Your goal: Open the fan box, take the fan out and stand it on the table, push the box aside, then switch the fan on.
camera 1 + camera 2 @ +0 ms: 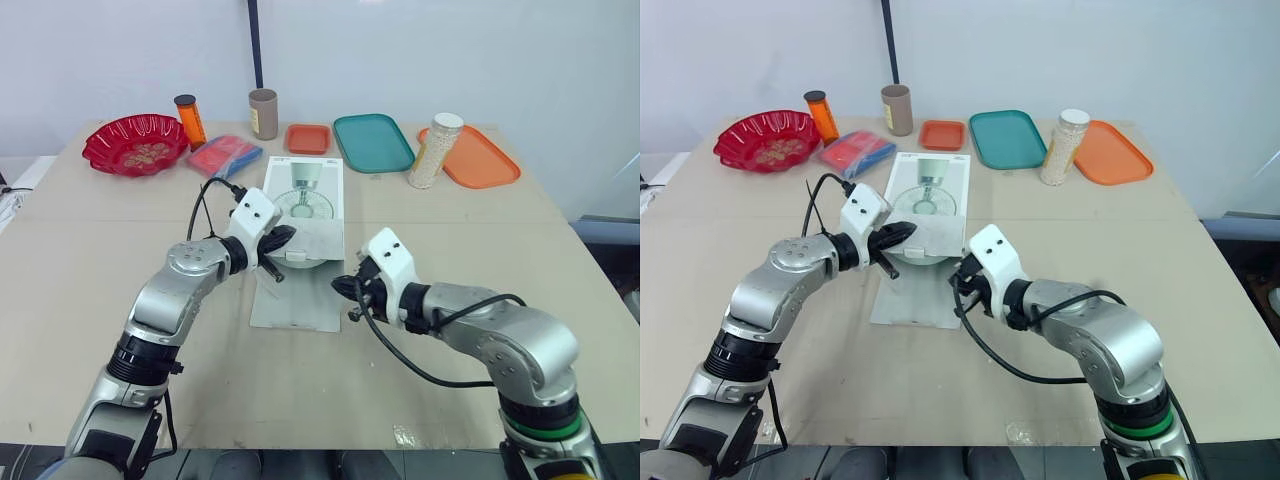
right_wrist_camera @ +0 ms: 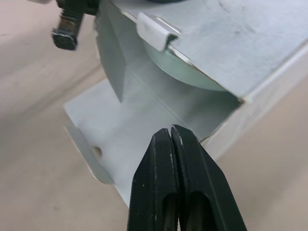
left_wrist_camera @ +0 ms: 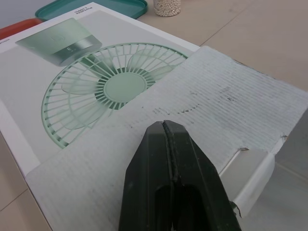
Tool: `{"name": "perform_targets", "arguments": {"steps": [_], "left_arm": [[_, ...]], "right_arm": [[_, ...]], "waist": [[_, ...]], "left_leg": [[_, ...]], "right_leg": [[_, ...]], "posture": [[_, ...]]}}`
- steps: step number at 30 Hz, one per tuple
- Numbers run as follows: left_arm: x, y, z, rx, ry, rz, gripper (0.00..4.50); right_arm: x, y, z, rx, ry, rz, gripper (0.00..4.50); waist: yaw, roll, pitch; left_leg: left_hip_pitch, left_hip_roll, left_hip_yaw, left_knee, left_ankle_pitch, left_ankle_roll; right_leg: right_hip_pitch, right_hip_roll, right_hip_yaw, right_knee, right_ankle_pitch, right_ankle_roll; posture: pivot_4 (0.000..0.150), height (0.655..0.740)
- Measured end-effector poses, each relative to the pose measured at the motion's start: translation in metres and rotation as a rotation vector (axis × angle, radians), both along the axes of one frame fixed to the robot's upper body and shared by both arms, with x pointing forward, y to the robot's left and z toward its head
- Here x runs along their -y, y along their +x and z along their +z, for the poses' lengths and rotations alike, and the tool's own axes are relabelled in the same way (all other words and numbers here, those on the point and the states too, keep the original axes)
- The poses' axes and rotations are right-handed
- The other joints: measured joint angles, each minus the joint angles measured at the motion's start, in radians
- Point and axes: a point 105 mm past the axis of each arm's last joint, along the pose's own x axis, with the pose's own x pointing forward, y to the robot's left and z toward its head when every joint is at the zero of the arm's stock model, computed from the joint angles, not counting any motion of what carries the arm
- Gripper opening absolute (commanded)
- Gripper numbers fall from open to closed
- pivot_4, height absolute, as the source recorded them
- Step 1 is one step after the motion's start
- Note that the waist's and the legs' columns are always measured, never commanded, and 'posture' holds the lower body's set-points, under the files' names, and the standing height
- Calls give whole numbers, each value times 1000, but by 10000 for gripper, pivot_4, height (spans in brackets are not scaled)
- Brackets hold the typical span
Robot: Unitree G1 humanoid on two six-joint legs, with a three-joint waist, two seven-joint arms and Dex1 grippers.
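1. Tan table [image 1: 80, 260] against a pale wall: your fan box [image 1: 305, 190] lies flat mid-table, long axis near to far, near end open.
2. Your right gripper [image 1: 343, 287], fingers pressed together and empty, sits just right of that mouth and is the nearer one. The fan [image 2: 180, 71] lies inside, leftward and farther.
3. Your left gripper [image 1: 280, 240], likewise closed on nothing, is over the folded-back top flap [image 3: 216, 110].
4. The box is white card with a green fan printed on it.

Shells of left arm [image 1: 175, 290] and right arm [image 1: 505, 340] were silver-grey with black joint rings. Boxy white wrist housings [image 1: 252, 212]. The left gripper [image 1: 283, 240] and right gripper [image 1: 345, 288] had 2 black fingers each. Black cables [image 1: 400, 360] looped off both wrists. Green band [image 1: 540, 428] ringed the right arm at 5 o'clock.
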Motion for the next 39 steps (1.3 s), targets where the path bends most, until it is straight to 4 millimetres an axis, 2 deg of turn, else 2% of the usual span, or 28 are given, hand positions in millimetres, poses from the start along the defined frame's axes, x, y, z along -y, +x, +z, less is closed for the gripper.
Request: {"name": "perform_targets", "arguments": {"steps": [6,9,13,21,30,39], "left_arm": [[4,0,0,0,-12,-12,0],[4,0,0,2,-12,-12,0],[3,0,0,3,-11,-10,0],[3,0,1,10,-10,-2,0],[3,1,1,17,-12,-1,0],[2,2,2,18,-20,1,0]], "right_arm": [[13,4,-4,13,-47,-73,446],[22,9,-27,-52,-106,-124,446],[26,18,-29,-39,-106,-156,446],[-1,40,-28,13,-69,-109,446],[-2,53,-33,32,-68,-129,446],[-1,52,-34,32,-64,-134,446]], "waist": [[0,0,0],[0,0,0],[-1,0,0],[-1,0,0],[-2,0,0],[-2,0,0]], "left_leg": [[0,0,0,0,0,0],[0,0,1,0,0,0],[0,0,1,0,0,0],[0,0,0,0,0,0],[0,0,1,0,0,0],[0,0,1,0,0,0]], "right_leg": [[0,0,0,0,0,0],[-1,0,1,0,0,0],[-1,0,1,0,0,0],[-1,0,1,0,0,0],[-1,0,1,0,0,0],[-1,0,1,0,0,0]], "posture": [[1500,7400],[1500,7400],[1500,7400],[1500,7400],[1500,7400],[1500,7400]]}}
